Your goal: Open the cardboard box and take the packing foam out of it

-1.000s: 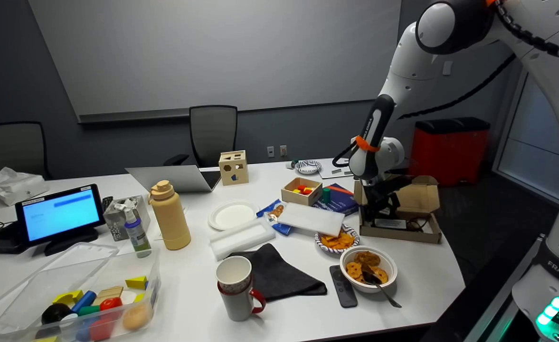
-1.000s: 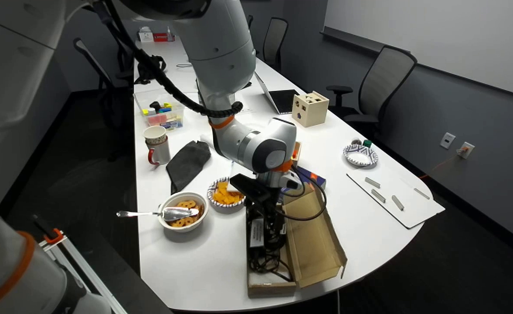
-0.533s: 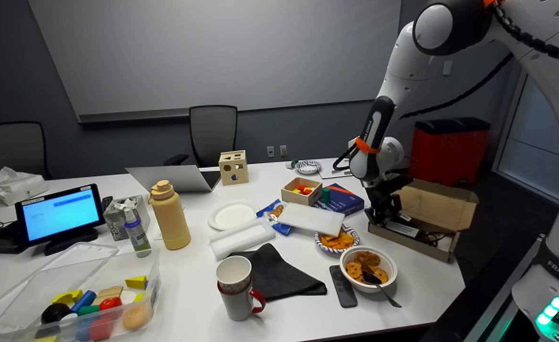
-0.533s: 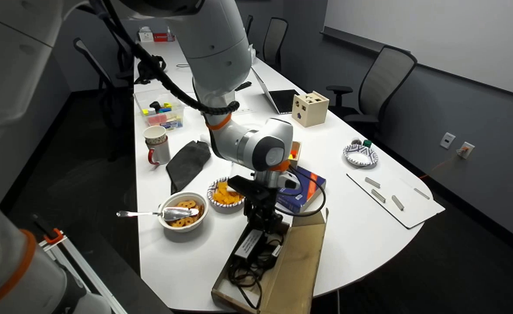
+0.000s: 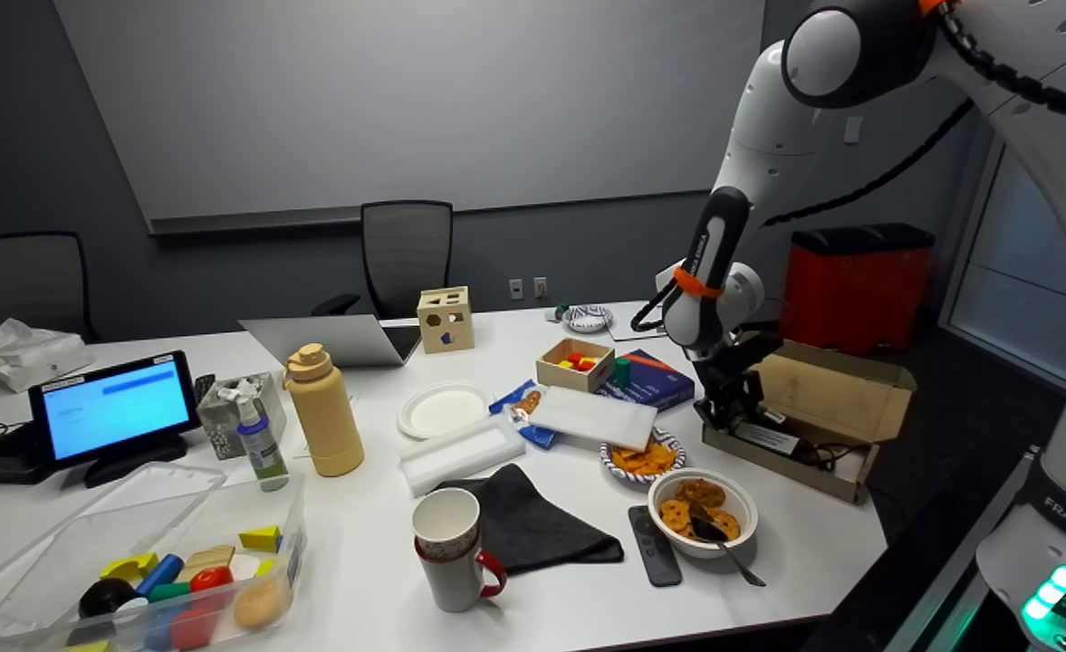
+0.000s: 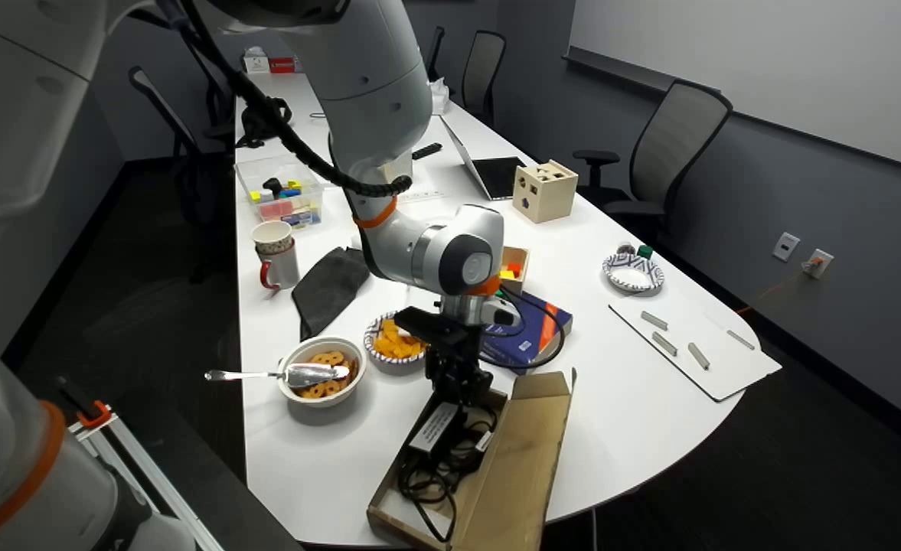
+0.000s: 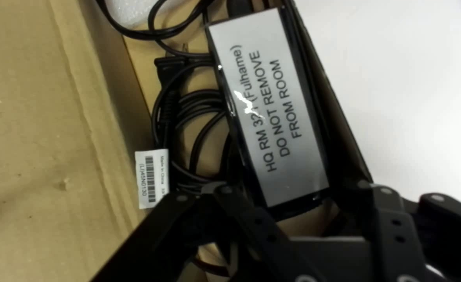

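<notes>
The brown cardboard box (image 5: pixel 791 466) lies at the table corner with its lid (image 6: pixel 527 451) thrown back. Inside are a black power adapter (image 7: pixel 269 109) with a printed label, coiled cables and a white piece of packing foam (image 7: pixel 138 11) under the cables at one end. My gripper (image 7: pixel 295 192) reaches into the opposite end of the box, its fingers on both sides of the adapter's end and closed in on it; the pads are lost in shadow. Two more white foam slabs lie on the table: one slab (image 5: pixel 591 417) overlaps a chip bowl, another slab (image 5: pixel 460 453) is beside it.
Close to the box stand the patterned bowl of orange chips (image 5: pixel 643 460), the white bowl of cookies (image 5: pixel 703 516) with a spoon, and a blue book (image 6: pixel 527 337). A remote (image 5: pixel 655 546), dark cloth (image 5: pixel 542 521) and stacked mugs (image 5: pixel 449 543) lie farther off.
The jaws have narrowed around the adapter. The box has turned on the table with its contents, its far end from the gripper swinging toward the cookie-bowl side; the arm has shifted slightly.
</notes>
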